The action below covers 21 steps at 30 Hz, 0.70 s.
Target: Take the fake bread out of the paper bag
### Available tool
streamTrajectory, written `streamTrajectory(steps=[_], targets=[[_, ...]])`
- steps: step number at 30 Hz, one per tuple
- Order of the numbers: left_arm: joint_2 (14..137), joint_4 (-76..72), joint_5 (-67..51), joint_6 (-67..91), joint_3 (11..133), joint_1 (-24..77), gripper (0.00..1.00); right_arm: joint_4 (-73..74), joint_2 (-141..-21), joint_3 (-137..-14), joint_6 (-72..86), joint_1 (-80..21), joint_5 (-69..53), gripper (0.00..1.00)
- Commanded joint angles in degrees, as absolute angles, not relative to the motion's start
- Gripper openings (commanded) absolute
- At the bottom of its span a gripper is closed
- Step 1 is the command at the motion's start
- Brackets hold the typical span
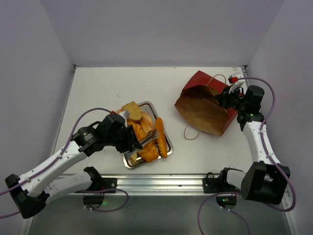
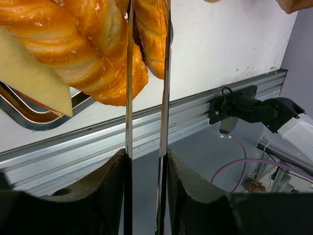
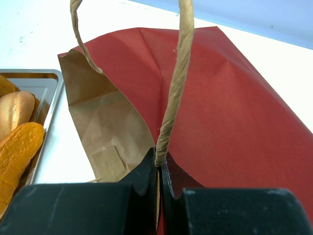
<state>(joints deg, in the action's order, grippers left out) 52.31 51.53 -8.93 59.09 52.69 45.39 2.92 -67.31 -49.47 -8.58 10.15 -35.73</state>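
Note:
The dark red paper bag point(image 1: 210, 105) lies on its side at the right, its brown inside facing the tray. My right gripper point(image 1: 226, 98) is shut on the bag's rim and tan string handle point(image 3: 178, 83); in the right wrist view the gripper point(image 3: 160, 164) pinches the string's foot. Fake bread fills the silver tray point(image 1: 168, 147): a round roll point(image 1: 132, 110), a baguette point(image 1: 160, 137), a braided loaf point(image 2: 88, 44) and a pale yellow wedge point(image 2: 29, 73). My left gripper point(image 1: 136, 139) hovers over the tray, open, with an orange piece point(image 2: 149, 34) lying loosely between its thin fingers point(image 2: 129, 98).
A second string handle point(image 1: 191, 132) loops on the table in front of the bag. An aluminium rail point(image 1: 156, 181) runs along the near edge with both arm bases on it. Grey walls close in the table on three sides.

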Motion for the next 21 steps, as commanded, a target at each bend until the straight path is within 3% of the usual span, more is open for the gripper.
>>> streamTrajectory(steps=[1, 21], targets=[[51.2, 51.0, -9.1, 59.5, 55.1, 44.8, 0.4, 1.0, -65.5, -49.5, -8.0, 10.5, -37.3, 0.0], [49.8, 51.1, -9.4, 60.4, 60.8, 44.8, 0.36, 1.1, -65.3, -49.5, -8.1, 10.6, -37.4, 0.0]])
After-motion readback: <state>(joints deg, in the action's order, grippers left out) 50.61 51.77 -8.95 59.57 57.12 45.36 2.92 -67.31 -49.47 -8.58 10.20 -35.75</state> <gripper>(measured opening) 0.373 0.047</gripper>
